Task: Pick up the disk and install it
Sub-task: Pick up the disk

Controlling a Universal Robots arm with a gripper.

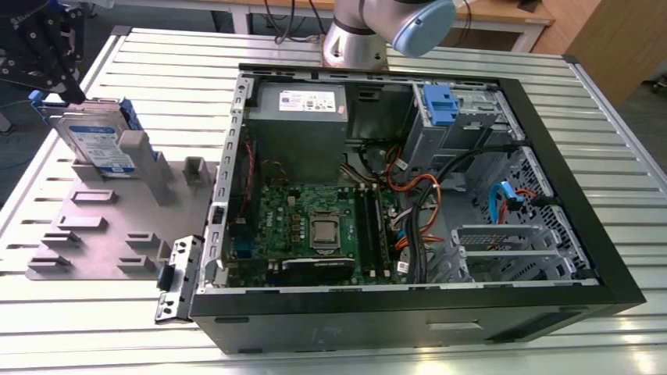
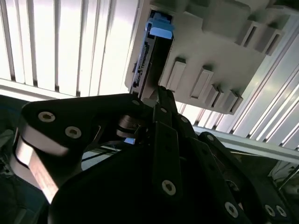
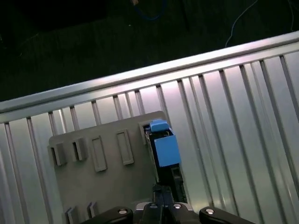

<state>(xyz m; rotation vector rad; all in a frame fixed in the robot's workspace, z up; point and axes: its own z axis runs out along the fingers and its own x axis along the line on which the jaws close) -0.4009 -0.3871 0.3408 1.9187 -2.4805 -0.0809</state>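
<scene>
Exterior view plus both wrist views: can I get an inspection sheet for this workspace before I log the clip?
Surface: slatted metal table.
Job's things: disk stands upright in the grey fixture plate, not yet installed; open computer case lies beside the plate.
Clutter: power-supply box and blue drive carrier, both inside the case.
Hand: the hand is at the disk's upper end.
Cables: orange, blue and black leads inside the case.
Surroundings: robot base behind the case.
</scene>
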